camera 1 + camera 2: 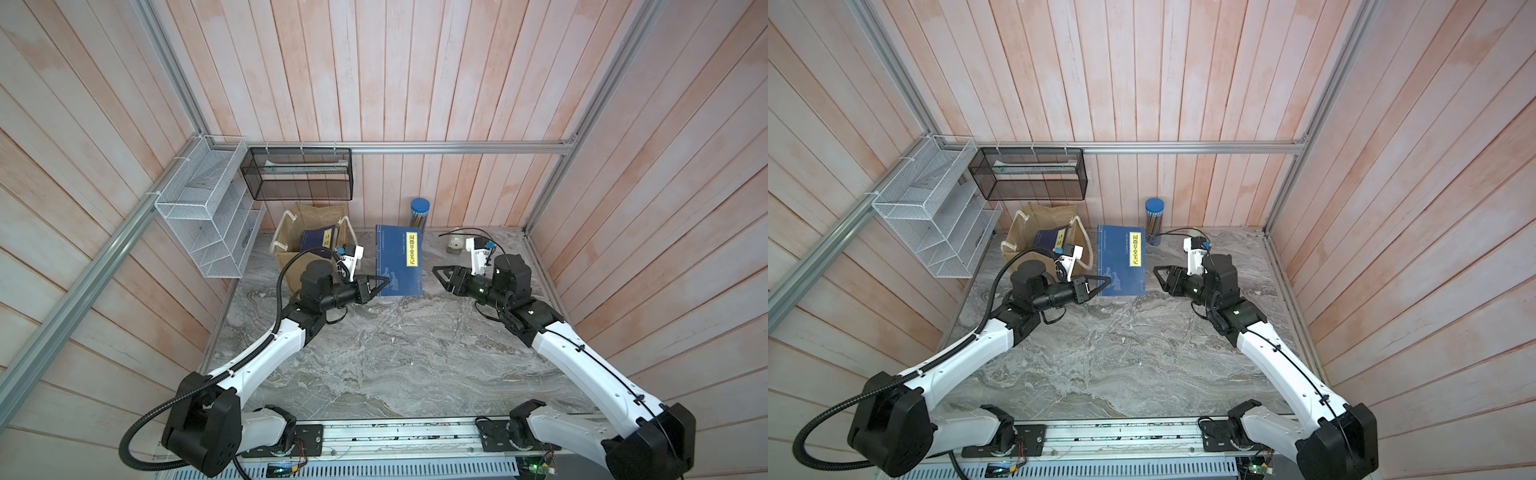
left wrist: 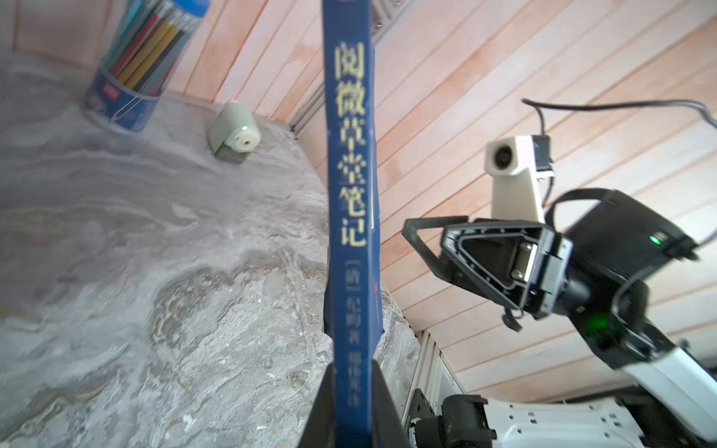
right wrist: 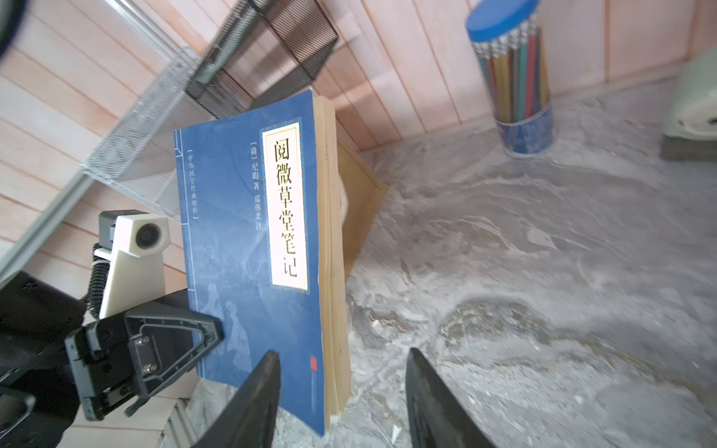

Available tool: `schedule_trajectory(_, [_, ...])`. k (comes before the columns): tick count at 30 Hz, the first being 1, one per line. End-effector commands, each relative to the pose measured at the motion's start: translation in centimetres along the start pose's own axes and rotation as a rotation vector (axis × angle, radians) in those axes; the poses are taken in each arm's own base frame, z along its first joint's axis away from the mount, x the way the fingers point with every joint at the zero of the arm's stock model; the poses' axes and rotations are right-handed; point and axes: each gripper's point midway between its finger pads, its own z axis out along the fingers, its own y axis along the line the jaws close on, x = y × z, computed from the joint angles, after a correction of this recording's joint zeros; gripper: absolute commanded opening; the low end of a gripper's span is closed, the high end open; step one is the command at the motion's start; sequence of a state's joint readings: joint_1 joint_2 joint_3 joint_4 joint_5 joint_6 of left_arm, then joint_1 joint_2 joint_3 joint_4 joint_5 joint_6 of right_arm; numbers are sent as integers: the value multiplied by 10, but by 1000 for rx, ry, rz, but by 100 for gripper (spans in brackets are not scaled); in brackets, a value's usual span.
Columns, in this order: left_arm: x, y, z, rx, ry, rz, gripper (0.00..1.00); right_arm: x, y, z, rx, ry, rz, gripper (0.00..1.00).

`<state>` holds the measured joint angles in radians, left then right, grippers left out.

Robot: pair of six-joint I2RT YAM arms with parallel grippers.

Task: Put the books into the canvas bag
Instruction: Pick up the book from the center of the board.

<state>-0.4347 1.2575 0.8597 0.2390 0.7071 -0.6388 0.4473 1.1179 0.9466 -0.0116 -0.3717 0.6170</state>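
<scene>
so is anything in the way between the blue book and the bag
Nothing visible stands between them. The blue book, clamped by the left gripper, is just beside the canvas bag; only the bag's own wall and rope handle face it.

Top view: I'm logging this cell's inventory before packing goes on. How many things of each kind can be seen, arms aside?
Bag: 1
Books: 2, one held upright, one in the bag
Wire racks: 2, white and black
Pencil tub: 1
Sharpener: 1
Total: 7
</scene>
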Motion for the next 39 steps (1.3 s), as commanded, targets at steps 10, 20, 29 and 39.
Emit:
schedule_trajectory(10, [-20,-77,-25,270,6,190,0,-20,76,-17,-433,-13,3,60])
schedule_trajectory(20, [-25,-85,-31,323,-7,161,0,-7,86,-13,-532,84,48,47])
schedule_trajectory(29, [-29,-76,-37,308,-18,110,0,-10,92,-20,-558,59,56,7])
schedule_trajectory(39, [-40,-70,-35,277,-23,65,15,-11,93,-22,-549,48,41,0])
